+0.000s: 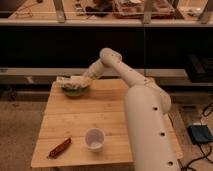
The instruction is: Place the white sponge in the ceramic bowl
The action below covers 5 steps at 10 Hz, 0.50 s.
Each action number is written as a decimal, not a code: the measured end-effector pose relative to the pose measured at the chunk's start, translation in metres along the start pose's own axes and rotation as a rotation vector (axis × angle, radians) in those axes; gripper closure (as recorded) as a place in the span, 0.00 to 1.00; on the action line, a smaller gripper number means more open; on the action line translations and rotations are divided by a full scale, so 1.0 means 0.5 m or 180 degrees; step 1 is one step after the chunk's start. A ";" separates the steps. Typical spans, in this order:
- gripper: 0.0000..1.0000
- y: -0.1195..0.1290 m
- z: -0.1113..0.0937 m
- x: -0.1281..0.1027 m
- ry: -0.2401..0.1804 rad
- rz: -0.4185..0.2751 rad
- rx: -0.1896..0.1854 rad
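Observation:
The dark green ceramic bowl (75, 90) stands at the table's far left corner. My gripper (81, 81) reaches in from the right and hangs low over the bowl's back rim. A small flat off-white piece, apparently the white sponge (64, 80), sits at the bowl's back-left rim, right at the gripper's tip. I cannot tell whether it rests on the rim or hangs from the gripper. The bowl's inside is partly hidden by the gripper.
A white cup (94, 138) stands near the front edge of the wooden table (85, 112). A reddish-brown packet (59, 147) lies at the front left corner. My white arm (142, 107) covers the table's right side. A dark shelf runs behind the table.

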State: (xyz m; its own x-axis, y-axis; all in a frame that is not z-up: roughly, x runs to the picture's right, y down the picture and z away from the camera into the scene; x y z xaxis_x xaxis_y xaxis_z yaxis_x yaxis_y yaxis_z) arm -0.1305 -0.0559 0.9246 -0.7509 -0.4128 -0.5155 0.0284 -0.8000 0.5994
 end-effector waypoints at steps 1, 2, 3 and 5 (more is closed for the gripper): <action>0.84 0.003 0.016 -0.012 -0.0065 -0.0058 -0.0004; 0.84 0.010 0.031 -0.026 -0.0125 -0.0111 -0.0028; 0.84 0.015 0.038 -0.033 -0.0153 -0.0140 -0.0050; 0.84 0.023 0.051 -0.025 -0.0164 -0.0216 -0.0083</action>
State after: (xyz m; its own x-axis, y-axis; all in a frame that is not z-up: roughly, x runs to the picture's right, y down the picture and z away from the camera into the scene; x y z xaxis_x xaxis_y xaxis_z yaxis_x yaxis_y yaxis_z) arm -0.1376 -0.0489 0.9536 -0.7846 -0.3349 -0.5217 -0.0071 -0.8366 0.5477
